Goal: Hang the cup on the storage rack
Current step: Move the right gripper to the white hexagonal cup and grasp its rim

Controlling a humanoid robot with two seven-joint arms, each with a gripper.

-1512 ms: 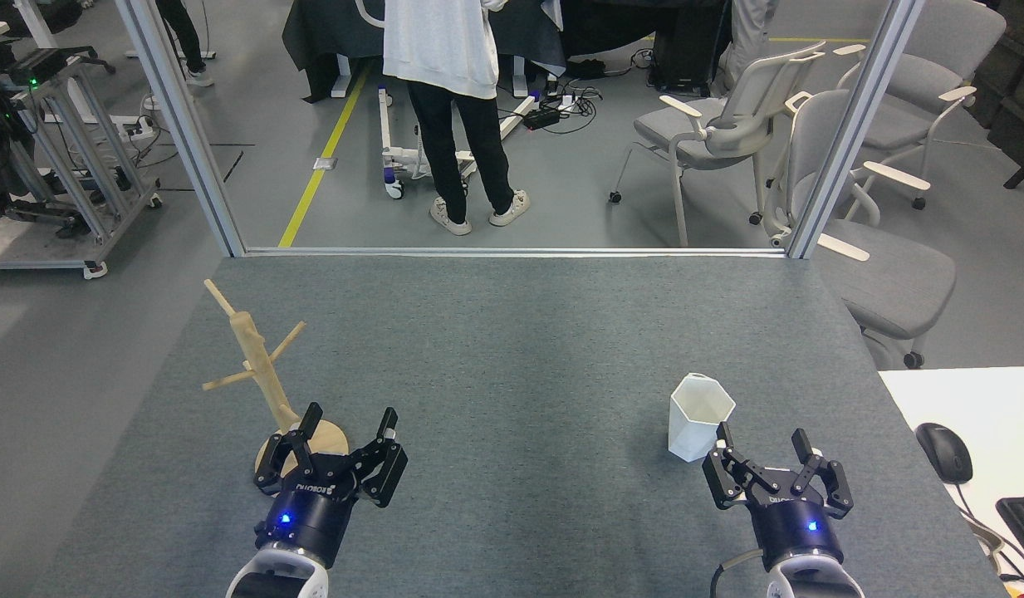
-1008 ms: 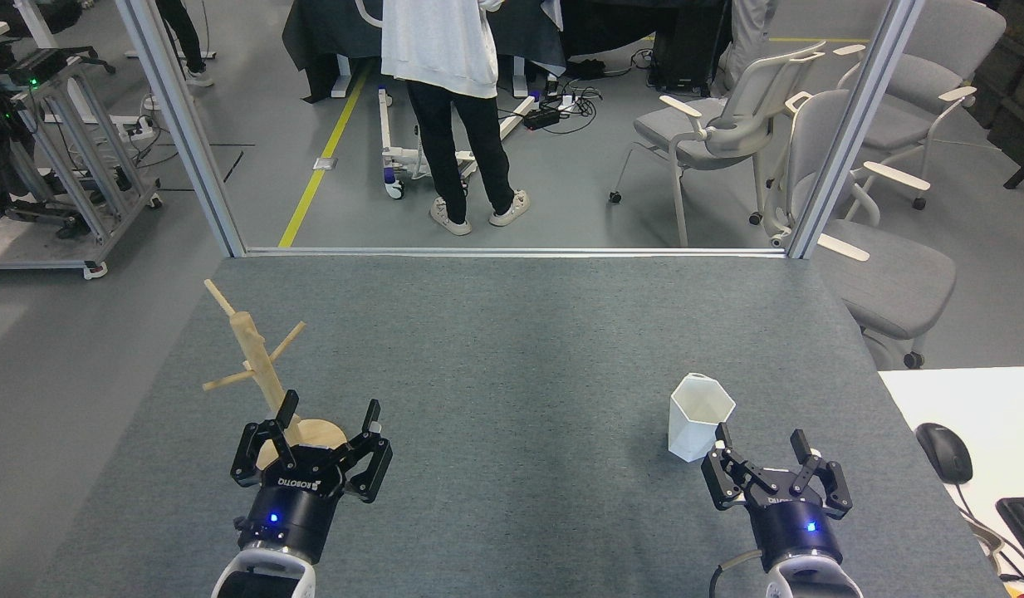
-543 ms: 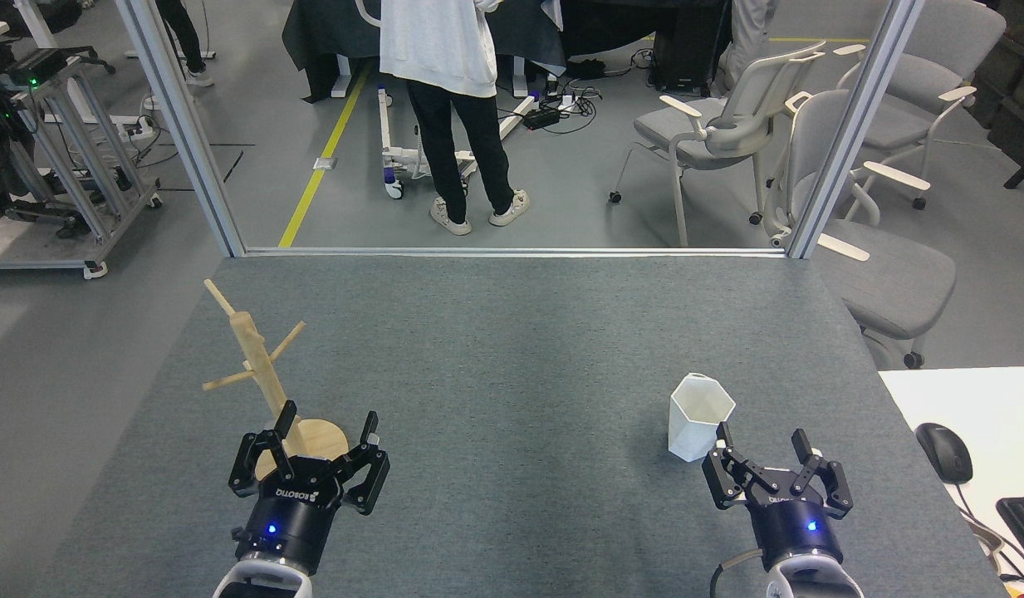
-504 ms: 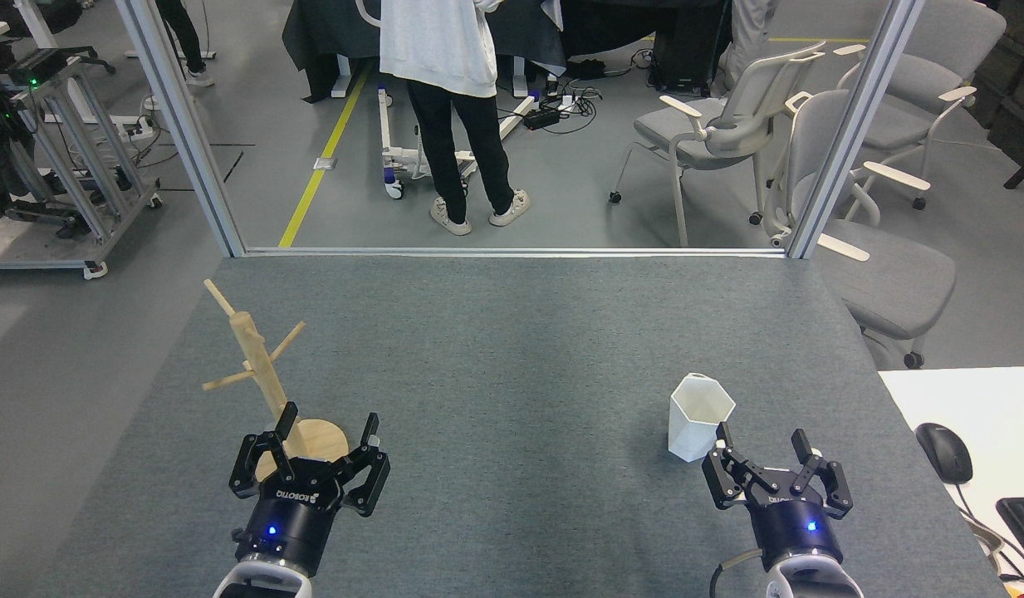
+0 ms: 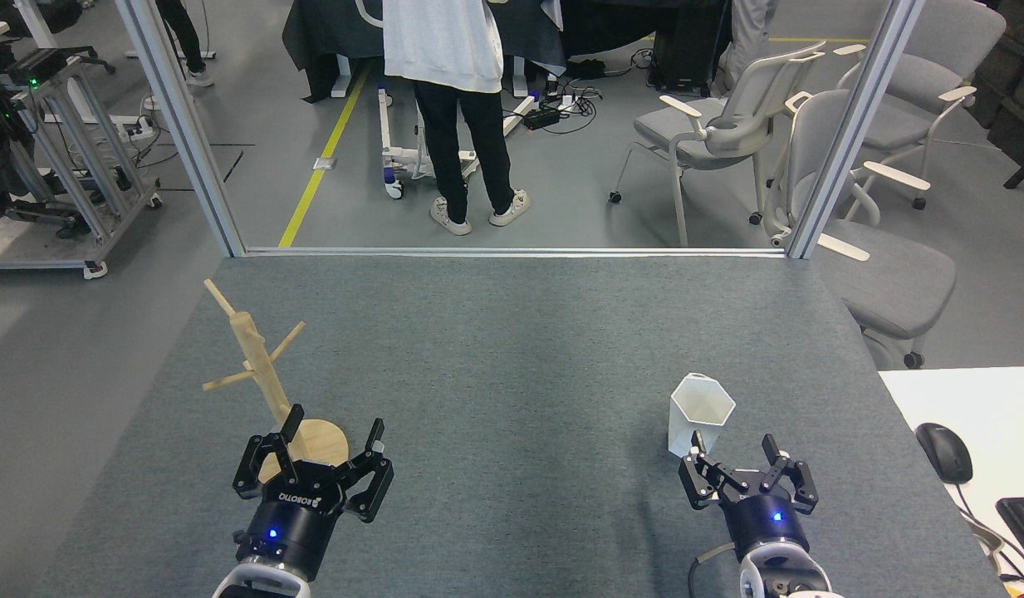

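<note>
while both hands gape, white faceted cup (image 5: 699,415) stands upright near right hand (image 5: 734,449).

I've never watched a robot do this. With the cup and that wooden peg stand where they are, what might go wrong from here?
Three possible slips. The cup stands free and upright, and the open right gripper sits just beside its base, so a nudge could tip it. The storage rack is far across the table, so the carry is long. The left gripper, jaws open, hovers by the rack's round base and could knock it.
</note>
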